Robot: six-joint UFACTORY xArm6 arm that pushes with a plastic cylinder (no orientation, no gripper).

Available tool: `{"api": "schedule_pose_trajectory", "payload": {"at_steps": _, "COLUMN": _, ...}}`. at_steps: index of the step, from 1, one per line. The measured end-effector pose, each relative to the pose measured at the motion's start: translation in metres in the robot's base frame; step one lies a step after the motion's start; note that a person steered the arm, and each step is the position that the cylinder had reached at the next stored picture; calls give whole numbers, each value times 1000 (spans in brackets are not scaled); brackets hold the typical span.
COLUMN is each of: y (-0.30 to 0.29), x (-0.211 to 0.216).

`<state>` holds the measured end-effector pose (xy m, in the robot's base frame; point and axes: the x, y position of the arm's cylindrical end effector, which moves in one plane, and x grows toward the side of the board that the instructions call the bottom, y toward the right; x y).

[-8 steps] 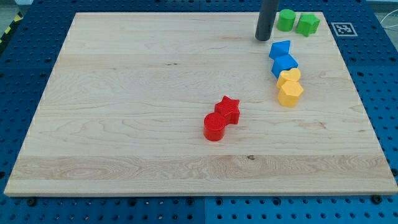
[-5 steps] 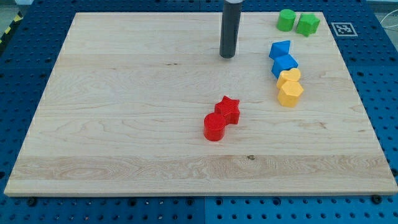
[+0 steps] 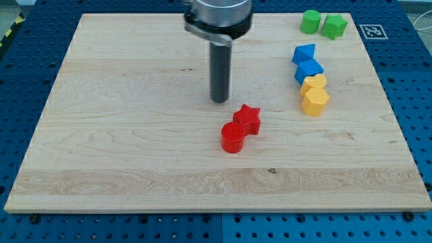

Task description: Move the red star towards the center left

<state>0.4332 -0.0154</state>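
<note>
The red star [image 3: 248,119] lies near the middle of the wooden board [image 3: 121,135], touching a red cylinder [image 3: 233,138] at its lower left. My tip [image 3: 219,100] rests on the board just up and to the left of the red star, a small gap apart from it. The dark rod rises from the tip toward the view's top.
Two blue blocks [image 3: 306,62] and two yellow blocks [image 3: 314,94] form a column at the view's right. Two green blocks [image 3: 322,23] sit at the top right corner. A marker tag [image 3: 372,31] lies beside the board's top right.
My tip has moved from the top right, near the green blocks, down and left to just beside the red star. No block has moved.
</note>
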Motion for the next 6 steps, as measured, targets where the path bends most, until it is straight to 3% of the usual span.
{"api": "schedule_pose_trajectory", "payload": {"at_steps": 2, "y": -25, "x": 41}}
{"api": "schedule_pose_trajectory", "payload": {"at_steps": 6, "y": -26, "x": 48}}
